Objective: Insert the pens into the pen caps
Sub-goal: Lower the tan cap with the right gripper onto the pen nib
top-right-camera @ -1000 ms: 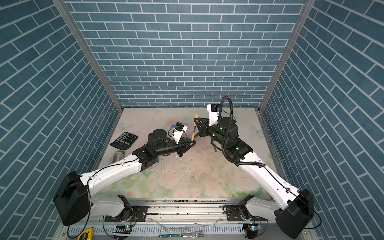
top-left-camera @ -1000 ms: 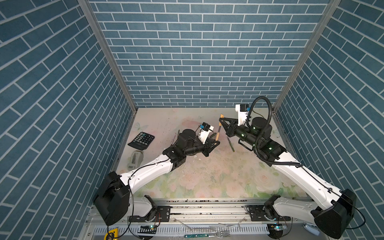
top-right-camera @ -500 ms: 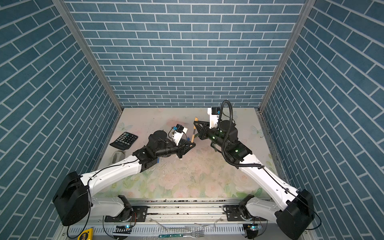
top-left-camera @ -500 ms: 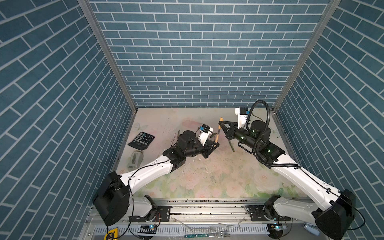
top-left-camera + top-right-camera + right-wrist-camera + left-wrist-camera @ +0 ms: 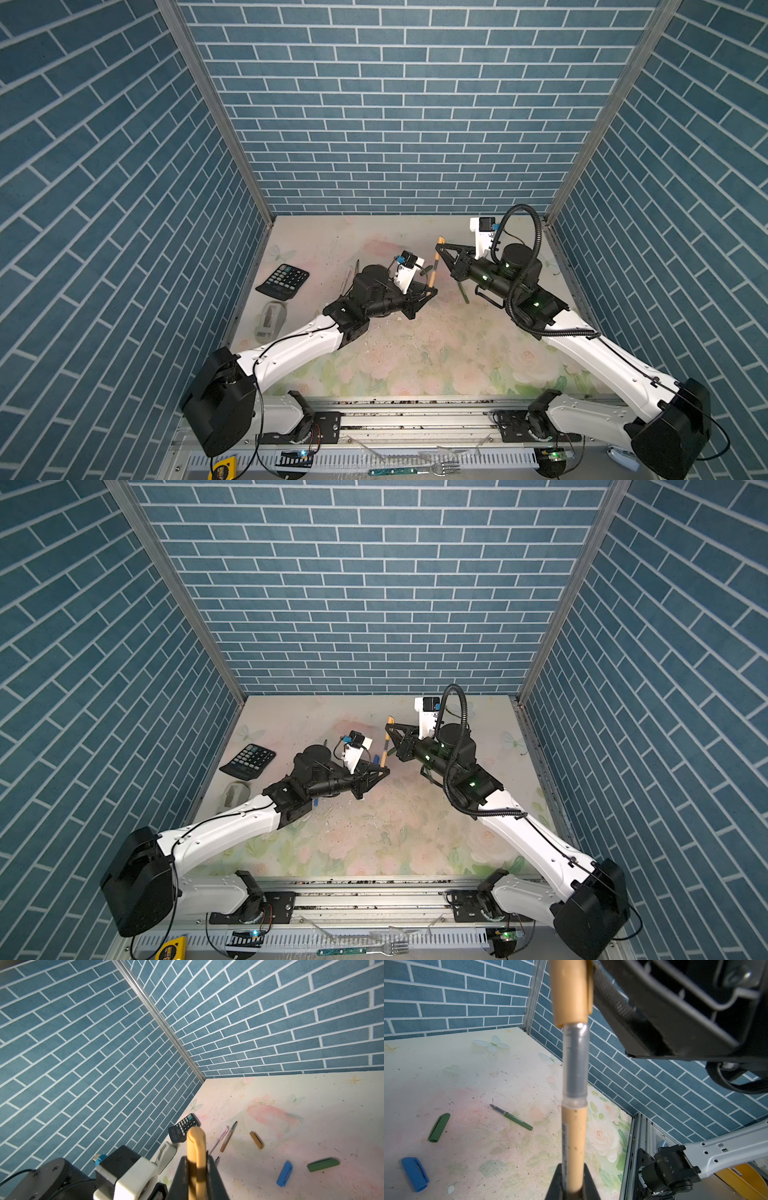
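My left gripper [image 5: 574, 1186] is shut on the barrel of a gold pen [image 5: 574, 1147], held upright above the middle of the table. My right gripper [image 5: 196, 1176] is shut on a gold pen cap [image 5: 196, 1157]. The pen's front end sits inside the mouth of this gold cap [image 5: 570, 991], and its grey grip section shows below the rim. Both top views show the gold pen [image 5: 432, 274] [image 5: 384, 754] between the two grippers. On the table lie a green pen [image 5: 513, 1118], a green cap [image 5: 439, 1127], a blue cap [image 5: 415, 1174], a second gold cap [image 5: 256, 1139], another gold pen [image 5: 227, 1138] and a pink pen [image 5: 218, 1140].
A black calculator [image 5: 282, 280] and a grey dispenser [image 5: 270, 318] lie near the left wall. A teal-handled fork [image 5: 415, 469] and a yellow tape measure [image 5: 222, 467] rest on the front rail. Brick walls close in three sides.
My right gripper has come slightly down and towards the left gripper with the gold cap, bringing it closer onto the pen. The left arm has barely moved.
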Robot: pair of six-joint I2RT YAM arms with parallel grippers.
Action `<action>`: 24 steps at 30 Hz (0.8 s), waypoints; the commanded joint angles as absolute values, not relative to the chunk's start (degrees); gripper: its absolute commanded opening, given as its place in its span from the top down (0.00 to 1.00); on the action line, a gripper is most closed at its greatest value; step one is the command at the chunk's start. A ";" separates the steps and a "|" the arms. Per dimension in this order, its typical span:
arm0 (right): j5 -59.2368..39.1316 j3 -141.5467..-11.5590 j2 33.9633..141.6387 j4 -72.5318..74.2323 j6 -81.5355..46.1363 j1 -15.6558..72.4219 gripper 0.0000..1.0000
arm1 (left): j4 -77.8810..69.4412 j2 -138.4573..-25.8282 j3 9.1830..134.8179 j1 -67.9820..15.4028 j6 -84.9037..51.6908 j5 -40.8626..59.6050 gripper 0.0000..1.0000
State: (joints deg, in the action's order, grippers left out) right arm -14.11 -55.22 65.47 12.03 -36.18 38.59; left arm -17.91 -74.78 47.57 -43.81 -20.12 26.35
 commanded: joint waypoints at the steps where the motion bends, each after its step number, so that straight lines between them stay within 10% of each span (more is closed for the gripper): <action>1: -16.38 -54.34 64.51 8.63 -36.28 39.18 0.86 | -23.82 -72.82 47.72 -43.86 -20.30 25.49 1.00; 24: -27.43 -49.45 66.13 12.25 -38.44 40.34 0.69 | -24.99 -71.81 46.58 -43.60 -19.17 23.90 1.00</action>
